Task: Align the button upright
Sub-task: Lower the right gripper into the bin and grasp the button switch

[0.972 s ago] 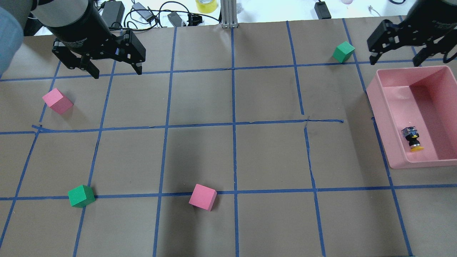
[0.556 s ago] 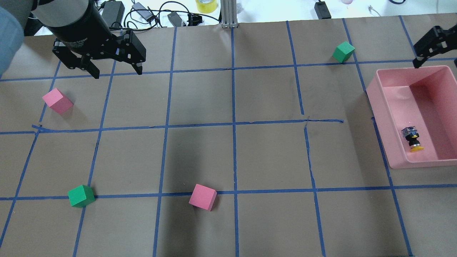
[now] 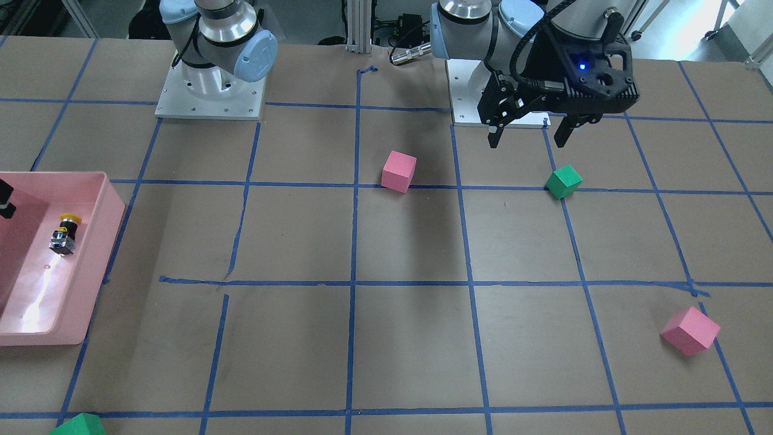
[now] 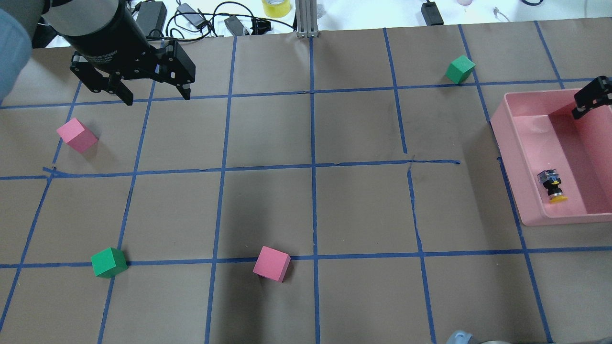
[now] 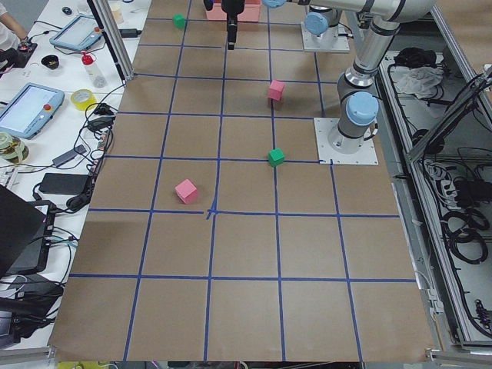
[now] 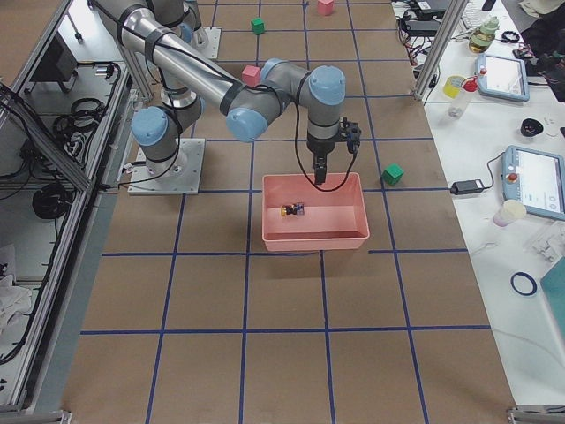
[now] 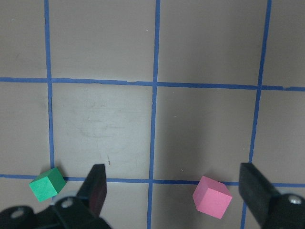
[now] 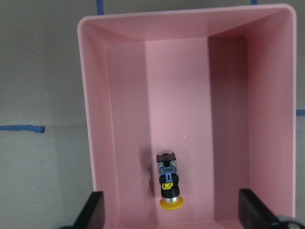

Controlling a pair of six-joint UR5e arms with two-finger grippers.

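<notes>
The button (image 4: 552,185) lies on its side in the near part of a pink bin (image 4: 512,172) at the table's right end, yellow cap toward the robot. The right wrist view shows the button (image 8: 167,181) low in the bin, between the two fingers (image 8: 94,210), which are wide apart. My right gripper (image 6: 322,177) hangs open above the bin's far part; only one finger (image 4: 590,98) reaches into the overhead view. My left gripper (image 4: 158,98) hovers open and holds nothing over the far left of the table.
Two pink cubes (image 4: 76,135) (image 4: 271,263) and two green cubes (image 4: 109,262) (image 4: 460,69) sit scattered on the brown, blue-taped table. Cables, power bricks and a yellow tape roll (image 4: 276,7) lie beyond the far edge.
My right gripper has moved right and toward the robot, from beyond the bin's far edge to over the bin. The left gripper and the button have stayed put.
</notes>
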